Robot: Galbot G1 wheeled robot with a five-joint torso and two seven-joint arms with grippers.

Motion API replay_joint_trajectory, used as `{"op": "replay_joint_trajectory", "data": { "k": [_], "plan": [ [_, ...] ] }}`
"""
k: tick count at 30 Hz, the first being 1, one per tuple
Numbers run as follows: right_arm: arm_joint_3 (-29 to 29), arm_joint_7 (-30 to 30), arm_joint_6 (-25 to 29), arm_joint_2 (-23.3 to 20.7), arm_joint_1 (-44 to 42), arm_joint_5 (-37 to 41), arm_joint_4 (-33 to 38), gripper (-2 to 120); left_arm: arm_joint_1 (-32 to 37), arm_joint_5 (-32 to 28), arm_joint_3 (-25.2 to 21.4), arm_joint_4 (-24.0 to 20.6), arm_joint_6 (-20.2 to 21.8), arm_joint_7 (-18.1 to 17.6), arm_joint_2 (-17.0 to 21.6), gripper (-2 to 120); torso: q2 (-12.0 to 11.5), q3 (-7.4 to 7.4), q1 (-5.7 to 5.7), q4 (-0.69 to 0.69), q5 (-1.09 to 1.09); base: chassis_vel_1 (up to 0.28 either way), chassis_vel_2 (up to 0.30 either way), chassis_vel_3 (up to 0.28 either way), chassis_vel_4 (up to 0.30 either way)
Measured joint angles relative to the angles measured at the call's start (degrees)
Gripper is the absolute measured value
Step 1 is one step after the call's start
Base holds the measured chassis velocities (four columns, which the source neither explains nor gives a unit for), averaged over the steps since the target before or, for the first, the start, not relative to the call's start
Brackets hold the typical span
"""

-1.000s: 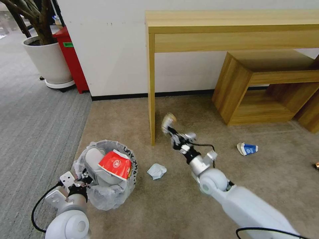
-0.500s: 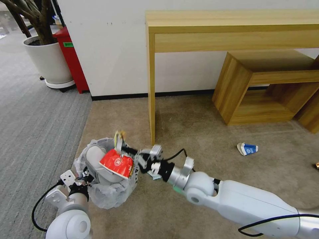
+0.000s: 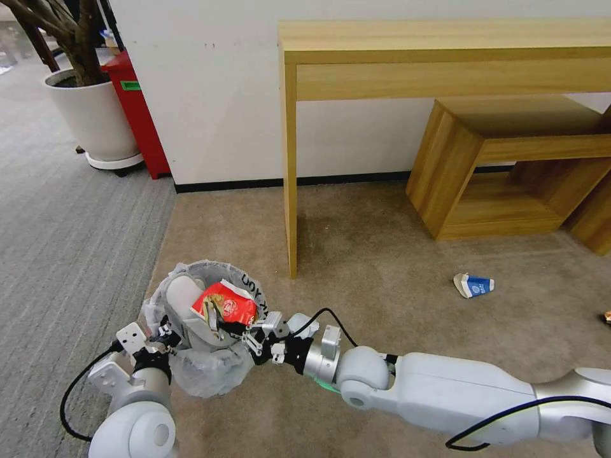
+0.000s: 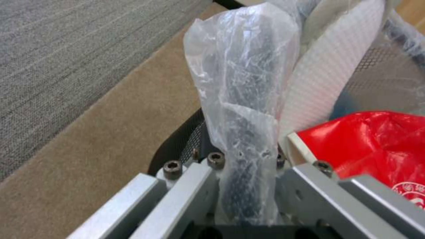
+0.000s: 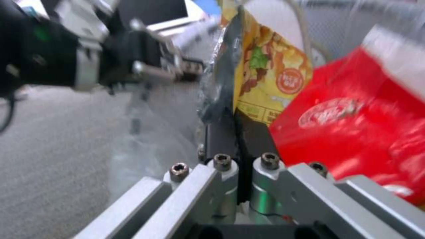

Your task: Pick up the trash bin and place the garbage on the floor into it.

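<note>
The trash bin, black with a crinkly clear liner, is held above the floor at the lower left. My left gripper is shut on its near rim; in the left wrist view the gripper pinches the bagged rim. Inside lie a white slipper and a red snack bag. My right gripper reaches into the bin, shut on a yellow snack packet. More garbage, a blue-white paper cup, lies on the carpet to the right.
A tall wooden table has its leg just behind the bin. A low wooden bench stands at the right. A potted plant and a red box stand at the back left. Grey striped carpet lies left.
My right arm swung left from near the table leg to the bin and lowered the yellow packet inside it. The red bag shifted deeper. The left arm held still.
</note>
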Motion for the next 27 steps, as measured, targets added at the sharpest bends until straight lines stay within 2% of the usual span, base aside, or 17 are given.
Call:
{"op": "replay_joint_trajectory", "data": {
  "k": [18, 21, 24, 25, 27],
  "plan": [
    [-2.9, 7.7, -4.9, 6.6, 2.3, 0.0, -2.8, 0, 0.1, 0.6, 0.7, 0.7, -0.3, 0.5, 0.0, 1, 0.0, 0.00, 0.00, 0.00, 0.00, 0.000, 0.000, 0.000, 0.000],
    [-2.9, 9.0, -5.4, 7.3, 2.2, -0.2, -2.8, 7, 0.1, 0.6, 0.7, 0.9, -0.4, 0.6, 0.0, 1, 0.0, 0.00, 0.00, 0.00, 0.00, 0.000, 0.000, 0.000, 0.000],
    [-2.6, 9.8, -5.6, 7.5, 1.9, -0.2, -2.6, 20, 0.1, 0.6, 0.7, 1.0, -0.5, 0.6, 0.0, 1, 0.0, 0.00, 0.00, 0.00, 0.00, 0.000, 0.000, 0.000, 0.000],
    [-2.6, 9.8, -5.6, 7.5, 1.9, -0.2, -2.6, 20, 0.1, 0.6, 0.7, 1.0, -0.5, 0.6, 0.0, 1, 0.0, 0.00, 0.00, 0.00, 0.00, 0.000, 0.000, 0.000, 0.000],
    [-2.0, 10.0, -5.6, 7.1, 1.5, -0.3, -2.0, 34, 0.1, 0.6, 0.7, 1.2, -0.5, 0.7, 0.0, 1, 0.0, 0.00, 0.00, 0.00, 0.01, 0.000, 0.000, 0.000, 0.000]
  ]
}}
